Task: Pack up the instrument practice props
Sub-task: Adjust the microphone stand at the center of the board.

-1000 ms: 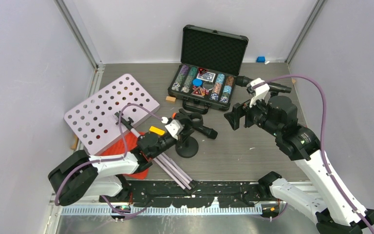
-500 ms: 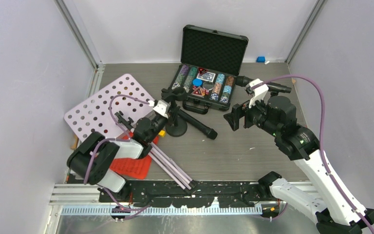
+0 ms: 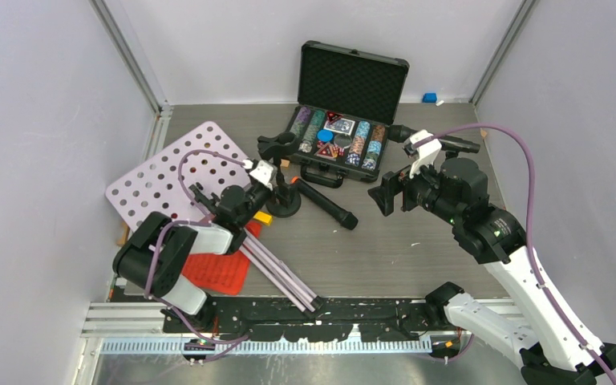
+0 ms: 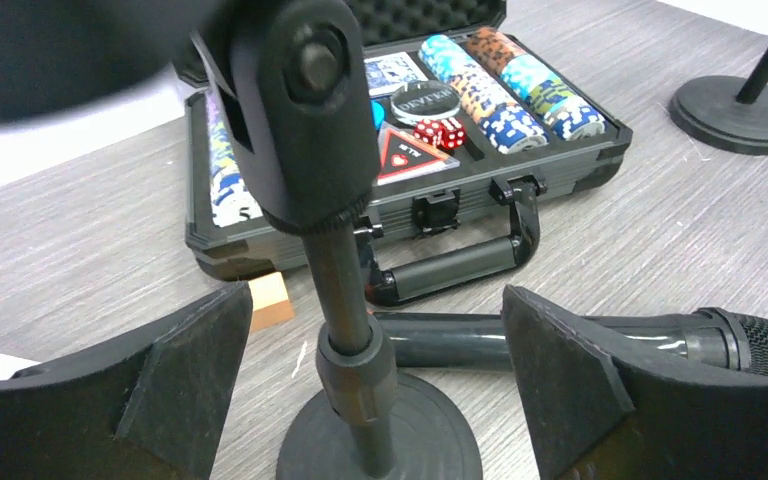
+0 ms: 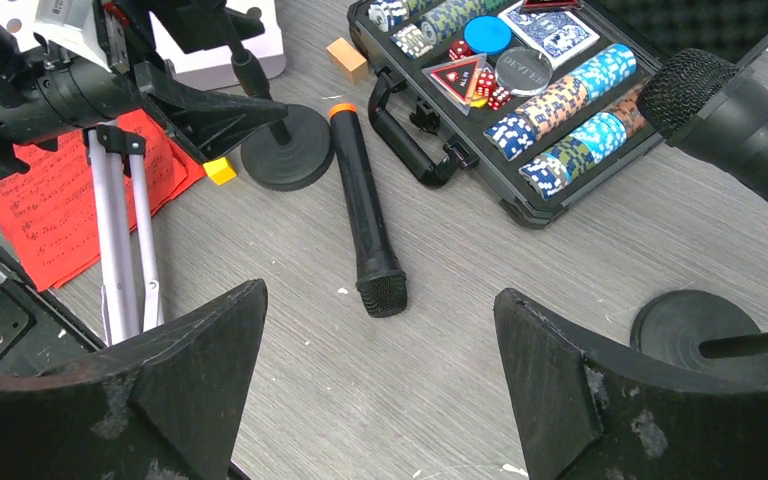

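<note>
A black microphone pole (image 4: pixel 345 290) stands upright on its round base (image 3: pixel 285 204) just in front of the poker case. My left gripper (image 4: pixel 375 300) is open, its fingers on either side of the pole without touching it; in the top view the left gripper (image 3: pixel 277 192) sits beside the pole. One black microphone (image 3: pixel 326 206) lies flat on the table to the right of the base. My right gripper (image 5: pixel 378 290) hovers open and empty to the right of that microphone (image 5: pixel 368 225). A second microphone (image 5: pixel 730 110) sits over its own round base (image 5: pixel 700 335). The white hole-punched rack (image 3: pixel 178 180), its silver legs (image 3: pixel 279 273) and the red pages (image 3: pixel 218 271) lie at the left.
The open black poker chip case (image 3: pixel 343 138) stands at the back centre, its handle (image 4: pixel 455 265) close to the pole. A yellow block (image 3: pixel 263 216), a wooden block (image 3: pixel 282 162) and a blue block (image 3: pixel 429 98) lie loose. Grey walls close in both sides.
My left gripper carried the pole away from me and leftward toward the case, set it upright, then opened off it. The right arm has not moved.
</note>
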You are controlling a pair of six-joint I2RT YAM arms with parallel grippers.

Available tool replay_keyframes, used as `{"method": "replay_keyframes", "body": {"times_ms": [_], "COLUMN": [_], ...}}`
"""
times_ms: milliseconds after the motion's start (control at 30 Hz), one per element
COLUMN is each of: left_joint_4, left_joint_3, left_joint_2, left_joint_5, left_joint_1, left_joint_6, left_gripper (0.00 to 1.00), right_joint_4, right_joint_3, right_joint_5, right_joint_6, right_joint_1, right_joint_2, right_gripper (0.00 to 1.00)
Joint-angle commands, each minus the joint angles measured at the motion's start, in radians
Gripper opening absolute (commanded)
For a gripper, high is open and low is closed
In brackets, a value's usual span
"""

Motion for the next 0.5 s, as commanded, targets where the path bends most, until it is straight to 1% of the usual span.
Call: {"method": "replay_keyframes", "body": {"times_ms": [0, 200, 300, 367, 467], "left_joint_4": [-0.052, -0.107, -0.156, -0.244, -0.470], "left_joint_3": [0.015, -0.007, -0.029, -0.031, -0.016], "left_joint_2": [-0.055, -0.153, -0.237, -0.313, -0.469], "left_joint_5": [0.035, 0.035, 0.005, -0.027, -0.113], "left_joint_1": [0.005, 0.005, 0.005, 0.005, 0.005], "left_joint_6": [0.020, 0.008, -0.042, -0.085, -0.202], "left_gripper": [1.00, 1.00, 1.00, 1.00, 1.00], "right_joint_4": [0.006, 0.006, 0.017, 0.027, 0.030], "right_joint_3": [0.025, 0.024, 0.018, 0.018, 0.028], "right_joint_5": [-0.031, -0.028, 0.005, 0.065, 0.218], "right_joint_6": [-0.014, -0.014, -0.013, 0.016, 0.104], "right_joint_1": [-0.002, -0.002, -0.002, -0.002, -0.002], "right_joint_2": [-0.006, -0.031, -0.052, -0.061, -0.057], "right_gripper": [0.89, 0.90, 0.90, 0.91, 0.95]}}
